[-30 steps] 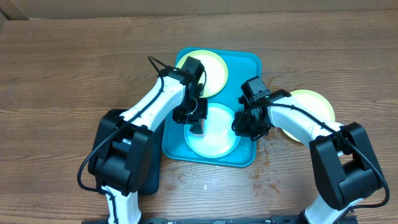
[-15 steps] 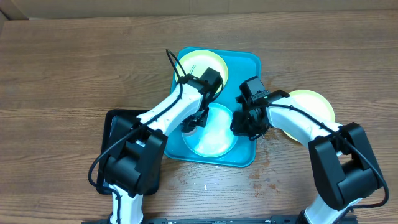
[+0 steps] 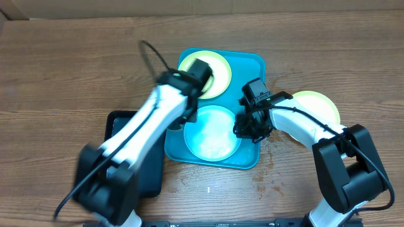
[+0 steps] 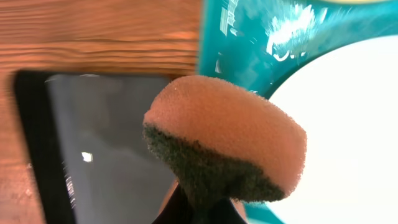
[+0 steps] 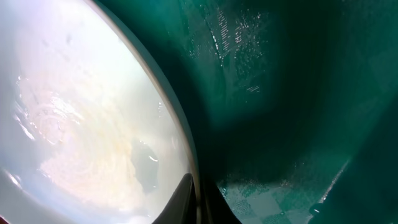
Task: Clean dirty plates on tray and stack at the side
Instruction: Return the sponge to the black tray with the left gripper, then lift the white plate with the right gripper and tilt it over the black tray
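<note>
The turquoise tray point(image 3: 251, 65) holds a yellow-green rimmed plate point(image 3: 218, 74) at the back and a light blue rimmed plate point(image 3: 212, 133) at the front. A second yellow-green plate point(image 3: 319, 104) lies on the table to the right. My left gripper point(image 3: 188, 113) is shut on an orange and dark green sponge point(image 4: 227, 143), held over the tray's left rim point(image 4: 236, 50) beside the blue plate point(image 4: 348, 137). My right gripper point(image 3: 246, 131) is shut on the blue plate's right rim point(image 5: 186, 155), one finger each side.
A smaller black rectangular tray point(image 3: 120, 129) lies left of the turquoise one, also in the left wrist view point(image 4: 106, 137). The wood table point(image 3: 63, 69) spreads around; its front edge lies near the arm bases.
My left gripper has swung the sponge left off the blue plate to the tray's left edge. The right gripper has stayed on the plate's rim.
</note>
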Robot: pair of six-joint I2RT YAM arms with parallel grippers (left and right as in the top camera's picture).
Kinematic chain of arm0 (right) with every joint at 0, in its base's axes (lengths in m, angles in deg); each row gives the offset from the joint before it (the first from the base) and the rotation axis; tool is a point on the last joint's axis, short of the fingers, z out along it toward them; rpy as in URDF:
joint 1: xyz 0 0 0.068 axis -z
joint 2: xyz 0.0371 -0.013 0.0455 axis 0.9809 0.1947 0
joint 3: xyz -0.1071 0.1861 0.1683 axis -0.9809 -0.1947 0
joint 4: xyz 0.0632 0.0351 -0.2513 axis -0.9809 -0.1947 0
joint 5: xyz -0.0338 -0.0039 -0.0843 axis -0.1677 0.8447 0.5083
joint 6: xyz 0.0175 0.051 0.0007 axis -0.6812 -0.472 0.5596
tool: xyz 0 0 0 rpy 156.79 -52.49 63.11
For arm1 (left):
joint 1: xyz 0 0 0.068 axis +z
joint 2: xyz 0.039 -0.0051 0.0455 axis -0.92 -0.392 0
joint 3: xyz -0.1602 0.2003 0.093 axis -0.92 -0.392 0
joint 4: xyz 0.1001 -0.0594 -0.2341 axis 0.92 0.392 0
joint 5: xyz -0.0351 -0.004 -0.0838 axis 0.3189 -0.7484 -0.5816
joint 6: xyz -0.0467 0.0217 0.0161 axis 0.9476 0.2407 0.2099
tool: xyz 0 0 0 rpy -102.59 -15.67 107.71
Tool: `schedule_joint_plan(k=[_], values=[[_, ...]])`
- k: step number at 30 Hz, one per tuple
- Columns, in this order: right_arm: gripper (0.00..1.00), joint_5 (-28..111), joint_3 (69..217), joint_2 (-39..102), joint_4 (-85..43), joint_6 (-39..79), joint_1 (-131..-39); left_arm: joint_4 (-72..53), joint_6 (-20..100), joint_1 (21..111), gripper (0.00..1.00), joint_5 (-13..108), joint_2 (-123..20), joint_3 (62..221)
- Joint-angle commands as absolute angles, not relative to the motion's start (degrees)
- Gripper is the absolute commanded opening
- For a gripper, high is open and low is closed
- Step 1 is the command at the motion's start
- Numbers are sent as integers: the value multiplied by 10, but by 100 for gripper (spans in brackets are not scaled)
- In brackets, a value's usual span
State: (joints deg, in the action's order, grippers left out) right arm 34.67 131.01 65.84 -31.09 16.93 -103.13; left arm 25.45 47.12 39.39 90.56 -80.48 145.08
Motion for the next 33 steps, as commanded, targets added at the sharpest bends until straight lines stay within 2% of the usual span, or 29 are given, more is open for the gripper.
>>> schedule_joint_plan(k=[1,7,14,15,16,17,19,24,28,33], values=[[4,384,1296,670,-321,178,-1027,288,481,446,4,886,-716,1472],[4,384,1296,670,-320,177,-1027,333,481,539,4,870,-700,1430],[4,373,1303,670,-331,163,-1027,197,438,587,4,780,-700,1262],[4,365,1311,670,-343,163,-1027,195,433,590,8,775,-700,1257],[4,360,1328,670,-367,163,-1027,198,424,593,25,769,-700,1258],[4,361,1344,668,-387,163,-1028,205,420,595,35,769,-697,1264],[4,367,1380,660,-427,173,-1036,221,411,601,47,769,-688,1281],[4,451,1489,627,-507,178,-1091,301,407,619,98,767,-645,1371],[4,551,1590,618,-536,179,-1177,353,408,639,100,744,-593,1468],[4,654,1631,619,-477,179,-1280,406,408,670,100,720,-533,1587]])
